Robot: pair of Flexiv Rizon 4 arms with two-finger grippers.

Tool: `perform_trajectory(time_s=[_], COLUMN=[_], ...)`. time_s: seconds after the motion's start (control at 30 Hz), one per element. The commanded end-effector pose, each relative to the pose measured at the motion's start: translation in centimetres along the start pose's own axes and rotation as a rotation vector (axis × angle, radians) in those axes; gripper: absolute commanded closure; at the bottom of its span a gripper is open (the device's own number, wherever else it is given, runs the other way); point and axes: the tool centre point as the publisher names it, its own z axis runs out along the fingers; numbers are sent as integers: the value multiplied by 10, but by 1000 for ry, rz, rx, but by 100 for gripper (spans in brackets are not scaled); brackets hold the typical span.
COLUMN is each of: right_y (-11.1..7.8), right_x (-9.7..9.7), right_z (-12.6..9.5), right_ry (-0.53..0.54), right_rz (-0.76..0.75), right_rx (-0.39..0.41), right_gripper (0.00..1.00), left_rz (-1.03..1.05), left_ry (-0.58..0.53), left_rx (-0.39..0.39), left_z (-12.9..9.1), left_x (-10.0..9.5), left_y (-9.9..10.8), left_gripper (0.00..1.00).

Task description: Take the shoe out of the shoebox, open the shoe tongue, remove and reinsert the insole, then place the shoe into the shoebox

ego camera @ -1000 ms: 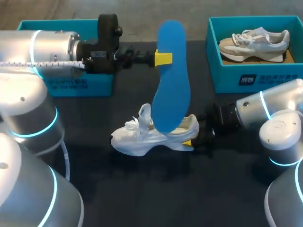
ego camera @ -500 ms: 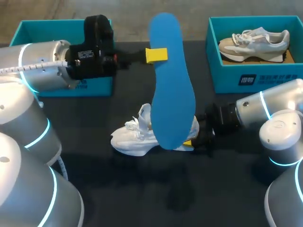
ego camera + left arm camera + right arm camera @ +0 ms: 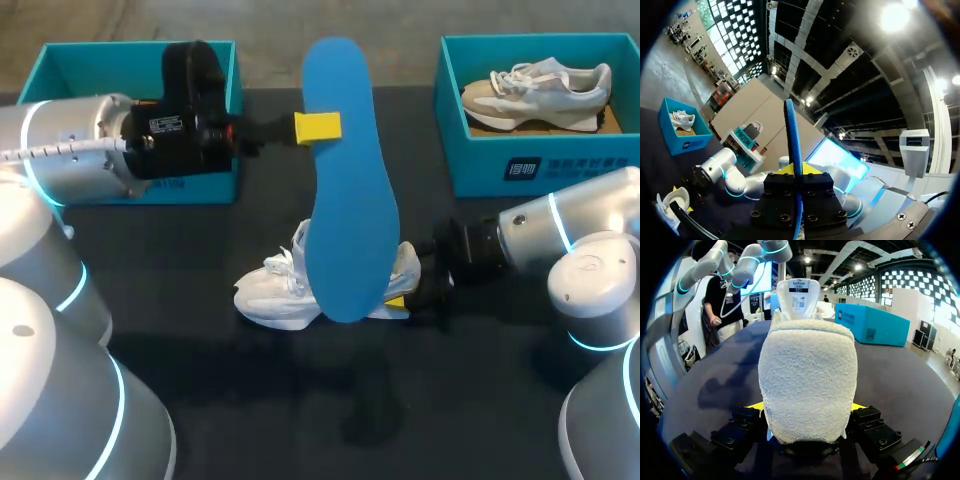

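One blue insole [image 3: 345, 200] hangs upright at centre frame, pinched near its top by the left gripper [image 3: 318, 127], whose fingers are closed on it. There are two shoes. The white shoe [image 3: 272, 288] stands on the table [image 3: 200, 400] just below centre, its heel apparently clamped in the right gripper [image 3: 400, 300]. The grey shoe [image 3: 535, 90] lies in the right box [image 3: 520, 165], upper right. The left box [image 3: 60, 58], second of two, sits upper left.

Insole [image 3: 346, 200], left claw [image 3: 318, 127] farther left
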Motion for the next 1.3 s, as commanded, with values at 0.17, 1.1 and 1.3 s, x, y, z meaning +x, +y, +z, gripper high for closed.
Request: perform_trajectory(time_s=[0.17,1.1,1.3], right_y=[-2,-1,6], right_x=[-2,-3,-6], right_z=[2,-4,-17], right_ry=[0,-1,-5], right_rz=[1,9,3], right_rx=[7,20,64], right_gripper=[100,0,0], left_rz=[8,8,8], left_ry=[2,2,2], left_rx=[0,0,0], left_z=[4,4,4], left_x=[-1,-1,-1], left_y=[0,0,0], left_gripper=[100,100,100])
